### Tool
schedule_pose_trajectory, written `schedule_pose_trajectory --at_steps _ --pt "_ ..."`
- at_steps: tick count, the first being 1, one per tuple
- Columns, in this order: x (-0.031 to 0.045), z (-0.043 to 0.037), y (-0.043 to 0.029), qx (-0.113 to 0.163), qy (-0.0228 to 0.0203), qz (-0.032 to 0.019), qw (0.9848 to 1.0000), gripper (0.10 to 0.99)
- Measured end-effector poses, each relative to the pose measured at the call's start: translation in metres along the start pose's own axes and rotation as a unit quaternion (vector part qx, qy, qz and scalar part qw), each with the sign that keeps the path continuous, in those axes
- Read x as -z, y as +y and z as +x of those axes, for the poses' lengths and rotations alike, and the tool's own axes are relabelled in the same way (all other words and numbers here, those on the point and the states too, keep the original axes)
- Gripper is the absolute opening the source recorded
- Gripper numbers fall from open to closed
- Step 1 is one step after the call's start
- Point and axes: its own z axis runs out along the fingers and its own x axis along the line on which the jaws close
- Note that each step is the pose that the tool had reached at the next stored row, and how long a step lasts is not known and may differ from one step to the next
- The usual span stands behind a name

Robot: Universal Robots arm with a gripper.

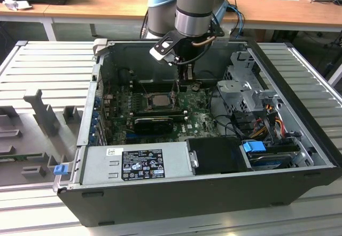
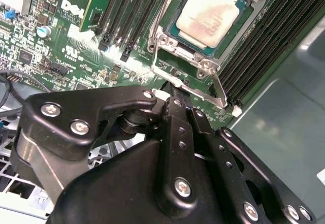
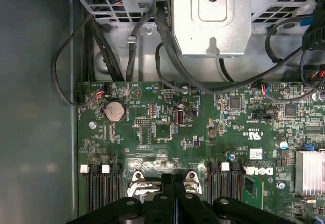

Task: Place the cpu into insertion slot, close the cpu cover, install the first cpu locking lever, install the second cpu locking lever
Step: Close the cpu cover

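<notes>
- The computer case (image 1: 214, 193) lies open on its side on the slatted grey table (image 1: 48, 70), near the table's middle.
- The arm (image 1: 195, 6) comes in over the case's far edge. Its last joint stands upright and the wrist points straight down into the case.
- The green motherboard (image 1: 200, 119) covers the case floor, and both wrist views look down on it.
- The gripper (image 2: 172, 89) hangs close over the board's middle, just beside the socket on the side toward the drive cage. Its two black fingers (image 3: 167, 186) are pressed together with no gap showing between them. Their tips sit at the socket's edge, against the raised cpu cover (image 2: 200, 93). Whether they pinch the cover or only press on it, I cannot tell.
- The cpu cover (image 2: 158, 33) stands open, a silvery frame tilted up at the socket's edge.
- The cpu (image 2: 208, 13) sits in the insertion slot (image 2: 179, 35) with its dull metal face up, uncovered.
- In the exterior view the chip is the pale square on the board just below the gripper.
</notes>
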Motion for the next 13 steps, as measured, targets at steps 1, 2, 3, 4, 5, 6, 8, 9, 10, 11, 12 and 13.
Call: schedule_pose_trajectory --at_steps 1,2,3,4,5,6,8,9,10,11,12,13 --pt "0.0000 0.0000 -0.0017 0.000 0.0000 0.0000 1.0000 0.106" --pt "-0.0001 0.0000 -0.0048 0.000 0.0000 0.0000 1.0000 0.106" --pt "-0.0001 -0.0001 -0.0071 0.000 0.0000 0.0000 1.0000 0.106" --pt "-0.0002 -0.0001 -0.0094 0.000 0.0001 0.0000 1.0000 0.106" --pt "-0.0010 -0.0001 -0.0127 0.000 0.0001 0.0000 1.0000 0.106" --pt "-0.0028 -0.0001 -0.0154 0.000 0.0000 0.0000 1.0000 0.106" --pt "-0.0104 -0.0001 -0.0204 0.000 0.0001 0.0000 1.0000 0.106" --pt "-0.0122 -0.0001 -0.0214 0.000 0.0000 0.0000 1.0000 0.106" --pt "-0.0140 -0.0001 -0.0224 0.000 0.0001 0.0000 1.0000 0.106" --pt "-0.0170 -0.0001 -0.0258 0.002 0.0000 0.0000 1.0000 0.106" --pt "-0.0187 -0.0002 -0.0282 0.003 0.0000 0.0000 1.0000 0.106" --pt "-0.0201 -0.0002 -0.0316 0.005 0.0001 0.0000 1.0000 0.106"
